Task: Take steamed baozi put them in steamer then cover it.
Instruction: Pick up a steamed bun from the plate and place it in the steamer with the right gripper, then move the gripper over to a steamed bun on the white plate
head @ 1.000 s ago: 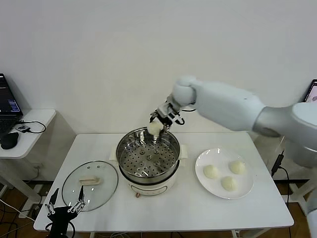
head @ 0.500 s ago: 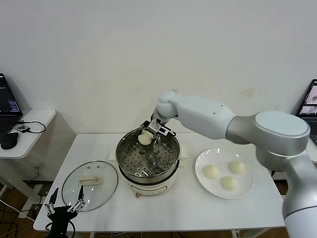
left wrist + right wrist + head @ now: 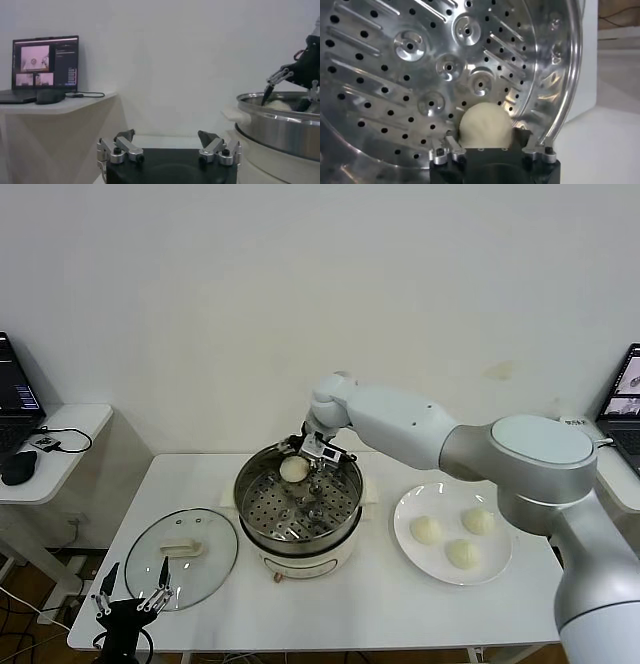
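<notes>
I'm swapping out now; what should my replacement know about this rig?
Right gripper: jaws open around one baozi, low inside the steamer, at its far side.
Left gripper: jaws open, parked at the table's near-left edge.
Three baozi wait on the plate.
Cover lies on the table, left of the steamer.
Left: withdraw, load three, cover.

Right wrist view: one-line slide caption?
Right gripper has just released a baozi onto the steamer tray.

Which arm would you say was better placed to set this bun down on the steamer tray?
Right: its pincer has just released the baozi inside the steamer. The left pincer sits open at the table's near edge.
</notes>
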